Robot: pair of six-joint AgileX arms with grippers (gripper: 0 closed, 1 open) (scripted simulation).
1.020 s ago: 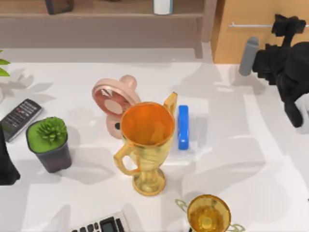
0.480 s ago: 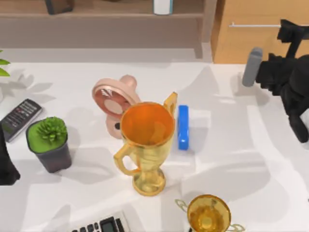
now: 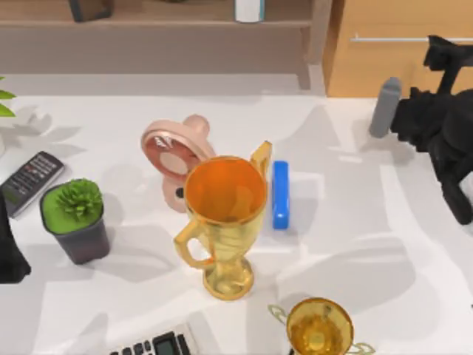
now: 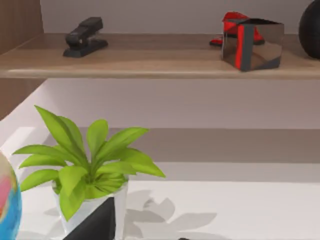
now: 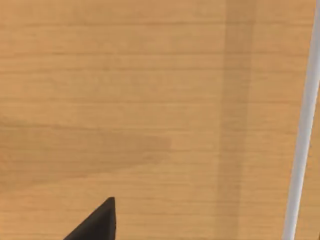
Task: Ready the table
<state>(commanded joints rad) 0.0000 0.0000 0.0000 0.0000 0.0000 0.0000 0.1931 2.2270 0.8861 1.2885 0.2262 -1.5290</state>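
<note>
Presently, the table (image 3: pixel 384 244) is seen spread beneath both arms, crowded at its middle by a large gold trophy (image 3: pixel 225 222), a pink fan (image 3: pixel 174 151) and a blue bar (image 3: pixel 280 194). The drawer unit (image 3: pixel 399 59) is faced closely by the right end effector (image 3: pixel 443 52), its handle (image 5: pixel 302 130) running alongside; finger state cannot be told. The left arm (image 3: pixel 9 248) is parked at the left edge.

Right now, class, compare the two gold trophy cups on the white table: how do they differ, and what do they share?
The large trophy cup stands near the table's middle, fully in view; the small trophy cup sits at the top view's bottom edge, partly cut off. The large one has thick, angular handles, the small one thin, curly ones. Both are gold, upright, two-handled, with orange insides.
</note>
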